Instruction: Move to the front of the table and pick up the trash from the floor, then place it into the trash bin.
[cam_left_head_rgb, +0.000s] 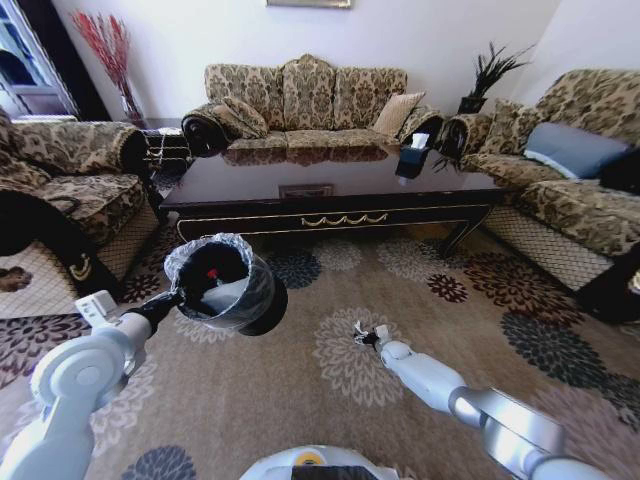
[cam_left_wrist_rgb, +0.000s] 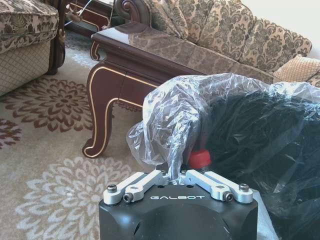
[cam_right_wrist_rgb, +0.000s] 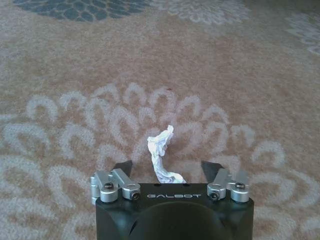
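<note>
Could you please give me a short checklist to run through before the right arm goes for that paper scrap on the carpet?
1. Right gripper open: ok, its jaws stand wide apart.
2. Crumpled white paper scrap lined up between the jaws: ok, it lies on the carpet midway between them.
3. Contact with the scrap: not yet, neither finger touches it.
4. Left gripper holding the trash bin: ok, shut on the bin's clear liner at the rim.
5. Bin mouth reachable: ok, it is held tilted toward the robot.
6. Earlier trash in the bin: ok, a red cap shows inside.
</note>
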